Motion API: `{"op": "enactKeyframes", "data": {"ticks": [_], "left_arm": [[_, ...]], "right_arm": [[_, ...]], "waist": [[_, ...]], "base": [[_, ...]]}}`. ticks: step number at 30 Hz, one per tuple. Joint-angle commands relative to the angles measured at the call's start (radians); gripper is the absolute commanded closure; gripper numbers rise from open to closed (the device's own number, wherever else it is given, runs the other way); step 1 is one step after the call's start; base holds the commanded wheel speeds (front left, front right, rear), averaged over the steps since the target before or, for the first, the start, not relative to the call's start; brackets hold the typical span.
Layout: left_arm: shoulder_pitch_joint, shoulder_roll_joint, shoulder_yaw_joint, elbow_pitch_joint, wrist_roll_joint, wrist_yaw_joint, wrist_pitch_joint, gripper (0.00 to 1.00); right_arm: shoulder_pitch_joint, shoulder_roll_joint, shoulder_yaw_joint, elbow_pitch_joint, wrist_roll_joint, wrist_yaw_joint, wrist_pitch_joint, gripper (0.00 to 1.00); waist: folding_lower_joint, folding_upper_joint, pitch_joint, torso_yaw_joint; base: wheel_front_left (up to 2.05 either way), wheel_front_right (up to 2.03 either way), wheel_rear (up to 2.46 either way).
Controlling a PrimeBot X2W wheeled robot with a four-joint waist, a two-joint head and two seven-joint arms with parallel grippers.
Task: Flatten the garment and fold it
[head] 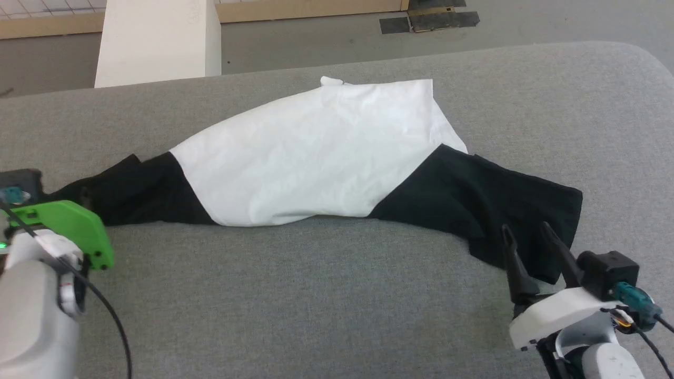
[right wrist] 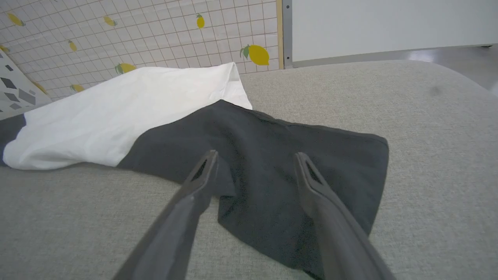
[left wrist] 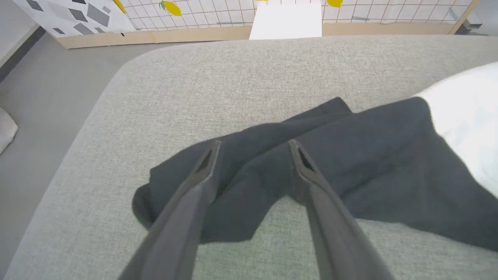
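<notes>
surface: grey padded top (head: pixel 316 305) is carrying everything
garment: garment (head: pixel 316 158) is lying just ahead of both grippers, body rumpled; long axis is running sleeve to sleeve; cuffs are pointing at the fingertips
right gripper (right wrist: pixel 256 154): jaws apart, hovering over right sleeve, clamping nothing
left gripper (left wrist: pixel 253 144): same, over left sleeve
step: flattening, I judge; next is calling for pinching cuffs, pulling outward

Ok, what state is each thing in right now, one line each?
White-bodied raglan shirt with black sleeves: laid out, wrinkled, not fully flat.
Its black sleeve on the robot's left: bunched, creased.
Its black sleeve on the right: fairly flat.
Left gripper: open, empty.
Right gripper: open, empty.
</notes>
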State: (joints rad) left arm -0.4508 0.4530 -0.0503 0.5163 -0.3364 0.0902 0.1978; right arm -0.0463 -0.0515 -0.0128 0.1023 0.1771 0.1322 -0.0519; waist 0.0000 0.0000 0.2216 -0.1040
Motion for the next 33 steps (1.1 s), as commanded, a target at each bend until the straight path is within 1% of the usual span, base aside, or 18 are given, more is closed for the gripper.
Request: {"op": "enactKeyframes", "data": {"ticks": [1, 3, 5, 7, 8, 9, 11, 15, 17, 20, 26, 27, 29, 31, 32, 33], "left_arm": [[0.004, -0.023, -0.003, 0.008, -0.008, -0.004, -0.032, 0.0], [0.025, -0.055, 0.008, 0.012, -0.024, -0.001, -0.1, 0.0], [0.059, -0.096, 0.029, -0.004, -0.048, 0.01, -0.188, 0.0], [0.104, -0.143, 0.039, -0.037, -0.068, 0.011, -0.276, 0.0], [0.15, -0.191, 0.048, -0.078, -0.087, 0.012, -0.359, 0.0], [0.174, -0.218, 0.051, -0.103, -0.094, 0.014, -0.397, 0.0], [0.214, -0.259, 0.051, -0.156, -0.094, 0.017, -0.436, 0.0], [0.271, -0.338, 0.066, -0.281, -0.07, 0.028, -0.458, 0.0], [0.285, -0.364, 0.078, -0.353, -0.037, 0.027, -0.459, 0.0], [0.299, -0.387, 0.073, -0.412, 0.005, 0.015, -0.459, 0.0], [0.295, -0.402, 0.042, -0.444, 0.024, 0.009, -0.459, 0.0], [0.293, -0.402, 0.036, -0.444, 0.015, 0.013, -0.459, 0.0], [0.293, -0.402, 0.026, -0.444, -0.001, 0.023, -0.459, 0.0], [0.294, -0.402, 0.017, -0.441, -0.009, 0.029, -0.459, 0.0], [0.295, -0.402, 0.013, -0.437, -0.012, 0.031, -0.459, 0.0], [0.296, -0.402, 0.011, -0.434, -0.014, 0.033, -0.459, 0.0]], "right_arm": [[-0.015, 0.001, 0.011, 0.001, -0.015, -0.002, -0.002, 0.0], [-0.014, 0.001, 0.035, -0.007, -0.037, -0.002, 0.001, 0.0], [-0.015, 0.001, 0.073, -0.02, -0.07, -0.002, 0.007, 0.0], [-0.019, 0.001, 0.123, -0.03, -0.105, -0.002, 0.02, 0.0], [-0.032, 0.001, 0.182, -0.032, -0.14, -0.002, 0.039, 0.0], [-0.045, -0.003, 0.218, -0.029, -0.156, -0.002, 0.048, 0.0], [-0.082, -0.021, 0.281, -0.017, -0.176, -0.002, 0.064, 0.0], [-0.2, -0.068, 0.406, 0.058, -0.193, -0.002, 0.12, 0.0], [-0.267, -0.086, 0.451, 0.109, -0.192, -0.002, 0.151, 0.0], [-0.364, -0.105, 0.513, 0.195, -0.19, -0.002, 0.207, 0.0], [-0.544, -0.143, 0.639, 0.377, -0.171, -0.002, 0.324, 0.0], [-0.563, -0.147, 0.654, 0.397, -0.164, -0.002, 0.339, 0.07], [-0.599, -0.151, 0.686, 0.436, -0.144, -0.002, 0.372, 0.44], [-0.629, -0.157, 0.718, 0.467, -0.12, -0.002, 0.403, 0.72], [-0.643, -0.161, 0.737, 0.481, -0.104, -0.002, 0.418, 0.89], [-0.651, -0.164, 0.754, 0.489, -0.084, -0.002, 0.428, 1.0]], "waist": [[0.0, 0.0, -0.004, 0.002], [0.0, 0.0, -0.015, 0.008], [0.0, 0.0, -0.028, 0.017], [0.0, 0.0, -0.039, 0.031], [0.0, 0.0, -0.044, 0.049], [0.0, 0.0, -0.044, 0.061], [0.0, 0.0, -0.039, 0.085], [0.0, 0.0, -0.017, 0.143], [0.0, 0.0, 0.0, 0.173], [0.0, 0.0, 0.027, 0.211], [0.0, 0.0, 0.077, 0.272], [0.0, 0.0, 0.081, 0.277], [0.0, 0.0, 0.086, 0.284], [0.0, 0.0, 0.087, 0.287], [0.0, 0.0, 0.086, 0.287], [0.0, 0.0, 0.083, 0.287]], "base": [[0.0, 0.0, 0.0], [0.0, 0.0, 0.0], [0.0, 0.0, 0.0], [0.0, 0.0, 0.0], [0.0, 0.0, 0.0], [0.0, 0.0, 0.0], [0.0, 0.0, 0.0], [0.0, 0.0, 0.0], [0.0, 0.0, 0.0], [0.0, 0.0, 0.0], [0.0, 0.0, 0.0], [0.0, 0.0, 0.0], [0.0, 0.0, 0.0], [0.0, 0.0, 0.0], [0.0, 0.0, 0.0], [0.0, 0.0, 0.0]]}}
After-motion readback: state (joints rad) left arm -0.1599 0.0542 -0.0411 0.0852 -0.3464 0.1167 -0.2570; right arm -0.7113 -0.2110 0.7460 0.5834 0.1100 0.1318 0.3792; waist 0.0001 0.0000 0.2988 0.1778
